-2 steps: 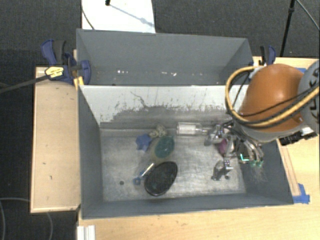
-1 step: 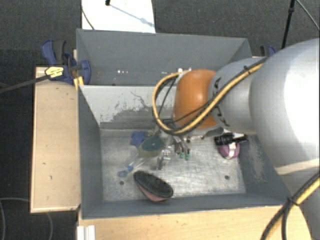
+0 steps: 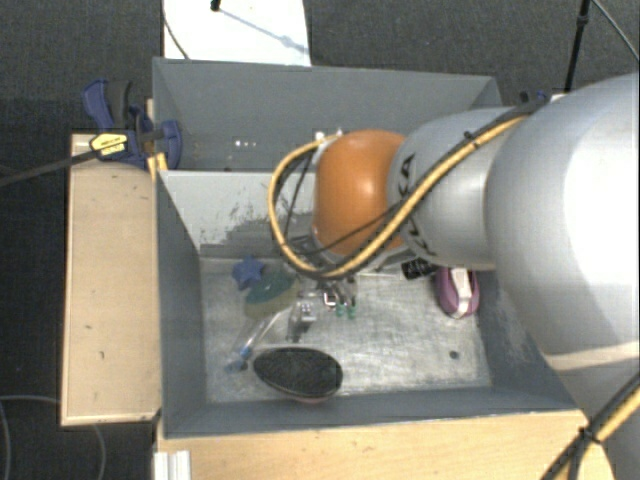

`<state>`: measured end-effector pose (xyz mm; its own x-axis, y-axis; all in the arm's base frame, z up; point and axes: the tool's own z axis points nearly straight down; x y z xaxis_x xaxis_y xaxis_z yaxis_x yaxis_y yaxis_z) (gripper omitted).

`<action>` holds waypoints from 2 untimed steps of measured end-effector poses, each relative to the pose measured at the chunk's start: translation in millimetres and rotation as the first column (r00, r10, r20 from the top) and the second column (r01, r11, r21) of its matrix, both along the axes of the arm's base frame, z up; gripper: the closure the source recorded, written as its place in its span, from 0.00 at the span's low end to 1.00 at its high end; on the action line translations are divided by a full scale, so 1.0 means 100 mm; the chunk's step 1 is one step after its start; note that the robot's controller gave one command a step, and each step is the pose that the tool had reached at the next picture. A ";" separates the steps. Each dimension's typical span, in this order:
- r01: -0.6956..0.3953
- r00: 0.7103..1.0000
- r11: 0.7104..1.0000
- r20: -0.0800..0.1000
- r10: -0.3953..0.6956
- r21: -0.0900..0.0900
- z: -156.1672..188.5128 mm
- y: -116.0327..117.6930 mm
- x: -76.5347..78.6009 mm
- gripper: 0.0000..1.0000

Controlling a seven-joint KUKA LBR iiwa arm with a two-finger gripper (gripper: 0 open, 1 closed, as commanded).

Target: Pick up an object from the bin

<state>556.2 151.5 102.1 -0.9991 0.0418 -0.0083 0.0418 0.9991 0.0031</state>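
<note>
View from above of the grey metal bin [image 3: 180, 368], into which my arm reaches from the right. Beneath the orange cover [image 3: 355, 193] on my wrist, my gripper [image 3: 338, 303] hangs low over the middle of the bin floor. Whether it is open or closed cannot be told, and nothing can be made out held in it. The thing nearest to it is a pale translucent thing [image 3: 268, 330], slender with a blue end, lying aslant on the floor just left of and in front of my gripper. I cannot tell whether the two touch. I judge this thing to be light, stiff and rather slick plastic that may skid on the metal, so it is best taken across its narrow middle. Near it, against the front wall, lies a black oval brush [image 3: 297, 371], probably heavier and best taken across its short width. A teal thing [image 3: 270, 288] and a blue thing [image 3: 247, 270] lie together to the left, towards the back. A purple and white thing [image 3: 455, 291] lies well apart on the right.
</note>
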 end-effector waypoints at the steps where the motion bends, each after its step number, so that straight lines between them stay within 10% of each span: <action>1: 0.040 0.999 0.999 -0.003 -0.040 0.000 0.11 0.57 -0.05 0.00; 2: -0.002 1.000 1.000 -0.001 0.002 -0.001 -0.31 -0.03 0.06 0.00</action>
<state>562.3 148.2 71.1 -0.9992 0.0399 -0.0069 0.0399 0.9992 0.0023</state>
